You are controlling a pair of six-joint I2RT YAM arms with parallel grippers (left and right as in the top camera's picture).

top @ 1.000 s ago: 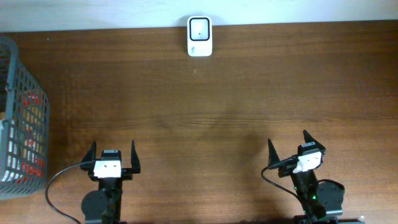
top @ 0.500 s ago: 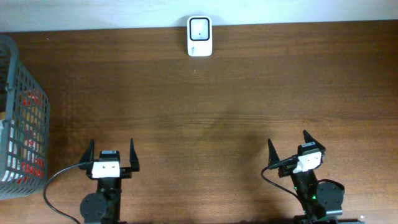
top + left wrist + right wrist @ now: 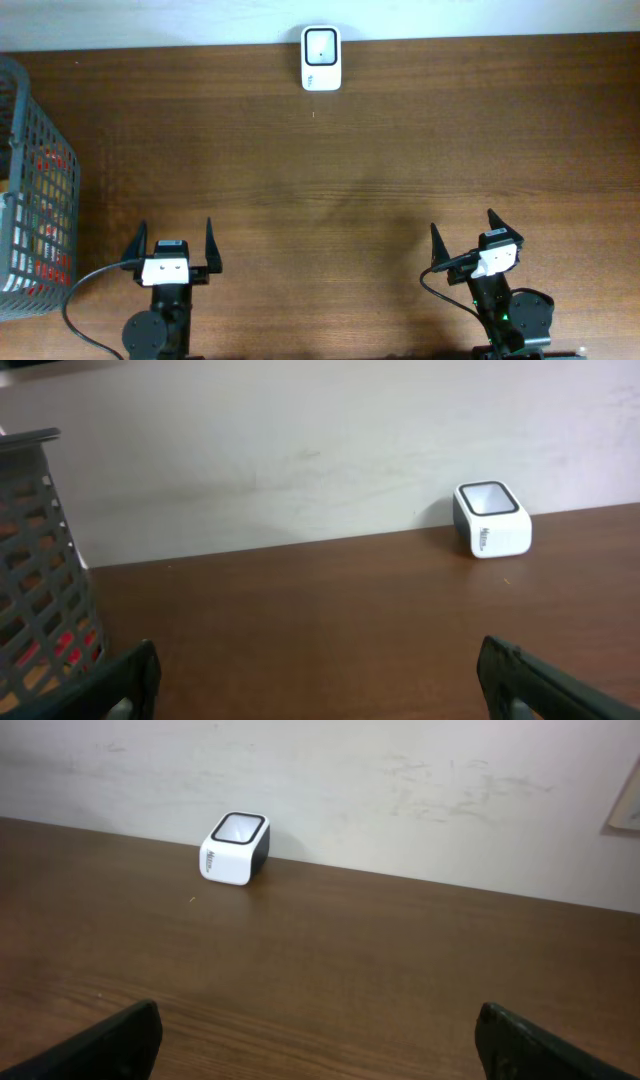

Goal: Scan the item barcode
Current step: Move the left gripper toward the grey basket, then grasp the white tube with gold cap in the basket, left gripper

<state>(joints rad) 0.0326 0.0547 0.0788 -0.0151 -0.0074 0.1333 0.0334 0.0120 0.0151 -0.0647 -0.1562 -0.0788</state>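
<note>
Nearest the bases, we find 2 empty end effectors: the left end effector [image 3: 176, 236] stands with its fingers spread fully apart, gripping nothing, and the right end effector [image 3: 462, 230] is likewise wide apart and empty. Compared with the frames of the last second, the left arm has risen slightly, while the right arm has not moved. The basket, of grey mesh, stands further out at the left edge of the bench [image 3: 320, 170] and holds the items [image 3: 50, 160], red packaging showing through the mesh. None has been taken out. Farthest, against the wall, the white scanner [image 3: 321, 58] sits window up. We judge the task barely begun, with the left arm apparently starting to move.
</note>
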